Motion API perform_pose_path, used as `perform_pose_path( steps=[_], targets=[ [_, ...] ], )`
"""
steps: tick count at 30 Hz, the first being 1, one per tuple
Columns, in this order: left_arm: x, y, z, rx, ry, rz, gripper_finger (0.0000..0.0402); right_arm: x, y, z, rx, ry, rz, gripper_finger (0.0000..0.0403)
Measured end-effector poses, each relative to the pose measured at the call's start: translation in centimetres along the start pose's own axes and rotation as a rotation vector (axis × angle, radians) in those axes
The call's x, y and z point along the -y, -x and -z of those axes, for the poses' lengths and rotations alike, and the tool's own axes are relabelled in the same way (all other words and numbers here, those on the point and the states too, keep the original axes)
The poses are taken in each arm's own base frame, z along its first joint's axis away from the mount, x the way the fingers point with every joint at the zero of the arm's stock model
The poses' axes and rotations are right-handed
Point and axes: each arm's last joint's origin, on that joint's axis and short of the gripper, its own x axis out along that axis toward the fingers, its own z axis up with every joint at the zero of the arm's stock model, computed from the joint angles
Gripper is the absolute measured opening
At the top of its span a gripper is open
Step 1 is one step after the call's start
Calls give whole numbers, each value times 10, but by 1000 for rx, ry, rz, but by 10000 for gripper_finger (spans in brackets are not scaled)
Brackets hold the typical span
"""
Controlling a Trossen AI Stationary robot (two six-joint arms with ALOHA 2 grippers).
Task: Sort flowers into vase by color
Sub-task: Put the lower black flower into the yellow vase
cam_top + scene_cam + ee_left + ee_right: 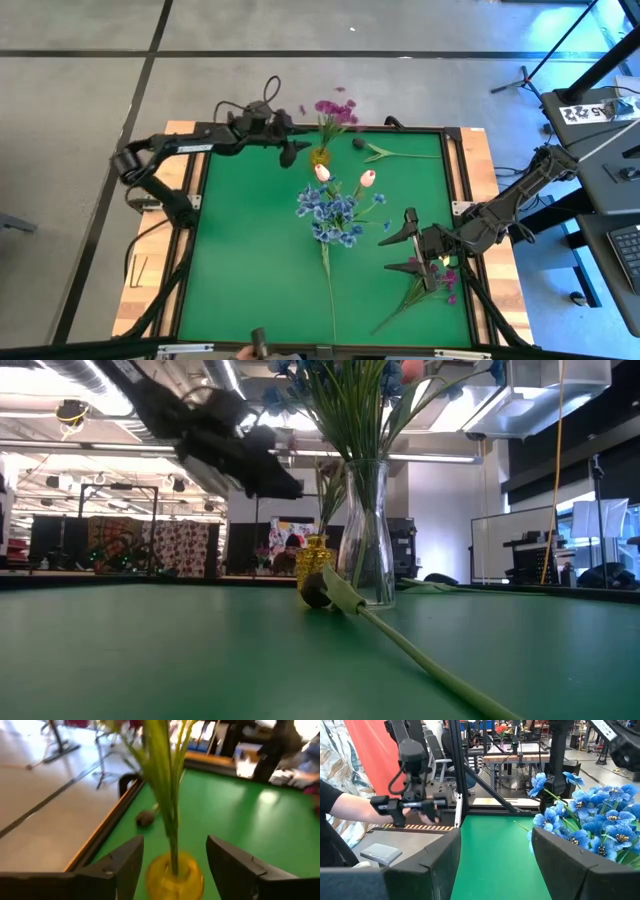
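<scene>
A small yellow vase (320,157) near the far edge holds magenta blossom sprays (335,110). A clear glass vase (365,540) mid-table carries blue blossom sprays (330,215) and two white-pink tulip buds (322,172). One dark tulip (358,143) lies by the far edge. Another dark tulip (316,590) lies by the glass vase, its stem (331,295) running to the near edge. More magenta sprays (432,285) lie flat near the right edge. My left gripper (175,842) is open, its fingers higher than the yellow vase (174,877), apart from it. My right gripper (401,243) hovers open above the lying magenta sprays.
Raised black rails (465,170) frame the green mat. Bare mat (240,270) lies left of the glass vase. A person's arm (340,805) holds a control handle (407,805) beyond the table in the right wrist view. Equipment stands (600,110) sit to the right.
</scene>
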Motion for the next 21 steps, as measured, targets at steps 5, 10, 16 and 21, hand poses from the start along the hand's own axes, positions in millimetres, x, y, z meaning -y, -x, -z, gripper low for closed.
perform_pose_path(
  steps=[5, 10, 16, 21],
  targets=[
    [14, 35, -11, -113, -23, -77, 222, 0, 0, 0, 0, -1, 0, 243],
    [39, 67, -19, -173, 42, -35, 223, 0, 0, 0, -4, -41, 1, 243],
    [85, 84, -23, -223, 154, 85, 216, 2, 4, -6, -148, -163, 39, 243],
    [122, 87, -20, -257, 103, 66, 208, 6, 11, 4, -312, -291, 118, 243]
  ],
)
